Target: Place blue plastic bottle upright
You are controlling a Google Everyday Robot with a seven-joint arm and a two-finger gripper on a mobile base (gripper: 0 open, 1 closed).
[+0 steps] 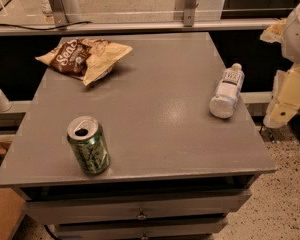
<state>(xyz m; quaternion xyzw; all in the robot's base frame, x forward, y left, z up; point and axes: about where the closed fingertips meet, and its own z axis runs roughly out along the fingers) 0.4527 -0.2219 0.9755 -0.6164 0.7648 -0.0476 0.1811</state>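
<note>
The blue plastic bottle (pixel 227 91) lies on its side near the right edge of the grey table (pixel 155 114). Its white cap points to the far side and its base faces the camera. My gripper (pixel 289 98) is the cream-coloured part at the right edge of the view. It hangs beside the table, to the right of the bottle and apart from it. It holds nothing that I can see.
A green soda can (pixel 88 145) stands upright at the table's front left. A brown and yellow chip bag (pixel 82 56) lies at the back left. A rail and metal posts run behind the table. Drawers sit below the tabletop.
</note>
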